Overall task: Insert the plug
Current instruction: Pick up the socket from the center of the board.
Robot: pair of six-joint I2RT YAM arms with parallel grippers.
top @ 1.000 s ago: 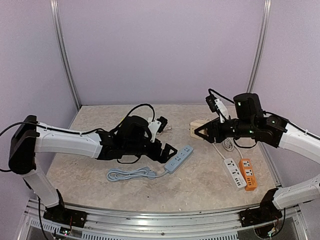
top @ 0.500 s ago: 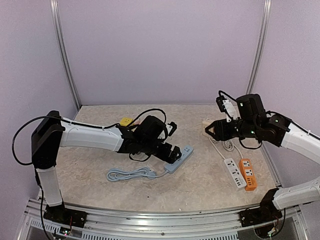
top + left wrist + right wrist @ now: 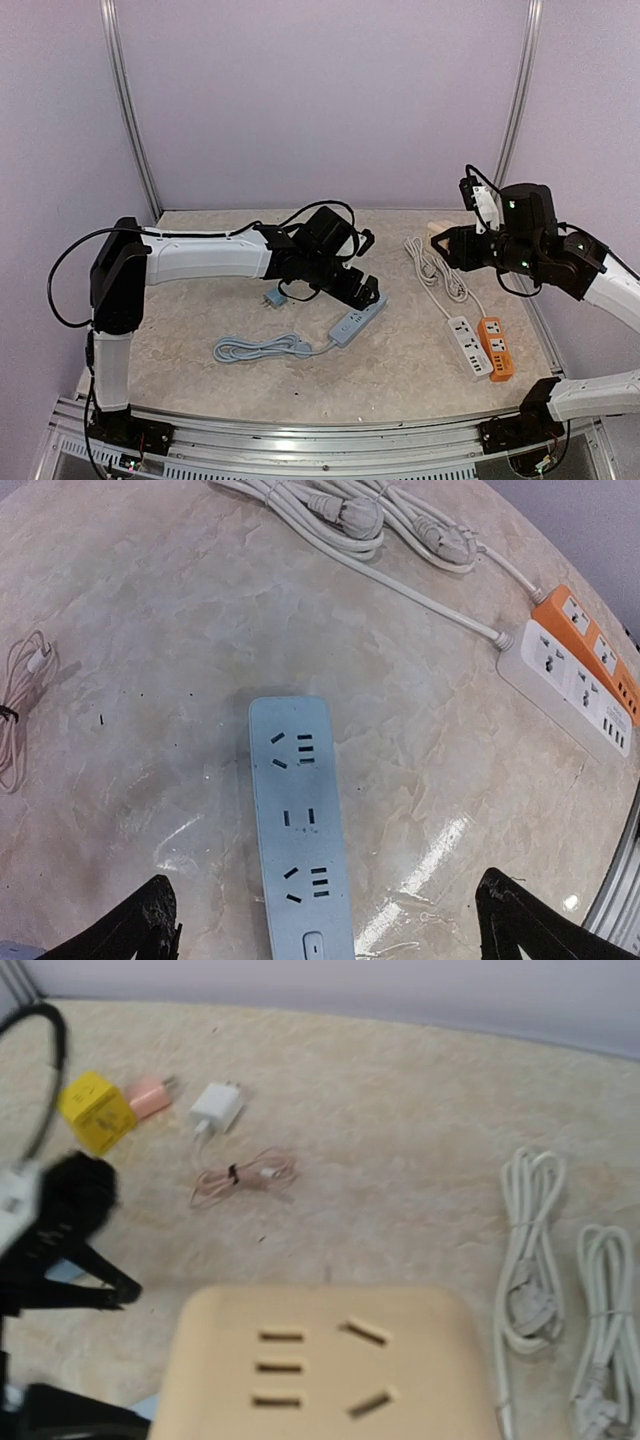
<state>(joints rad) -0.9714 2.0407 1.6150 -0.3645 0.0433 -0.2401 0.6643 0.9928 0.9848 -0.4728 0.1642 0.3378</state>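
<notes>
The left gripper (image 3: pixel 367 292) hangs low over the table (image 3: pixel 180 330) with its jaws spread wide and nothing between them. In its wrist view the two black fingertips (image 3: pixel 145 930) stand at either bottom corner, and the blue power strip (image 3: pixel 298 850) lies flat on the marble between them, its near end under the gap and its sockets facing up. From above, that strip (image 3: pixel 358 320) sits just below the gripper, running back toward its coiled grey-blue cable (image 3: pixel 260 348). A small blue plug (image 3: pixel 272 297) lies on the table to the left of the gripper, beside the forearm and apart from the strip.

Off to the right, the right gripper (image 3: pixel 445 240) is raised above the table and clamps a beige socket block (image 3: pixel 436 230) at its tip; the wrist camera shows the block's (image 3: pixel 320 1370) slotted face filling the lower part of the view. Below it lie bundled white cables (image 3: pixel 435 265), then a white power strip (image 3: pixel 468 345) and an orange power strip (image 3: pixel 495 360) touching side by side. Farther back sit a yellow cube (image 3: pixel 95 1110), a white charger (image 3: pixel 217 1107) and a thin pink cable (image 3: pixel 245 1175)
</notes>
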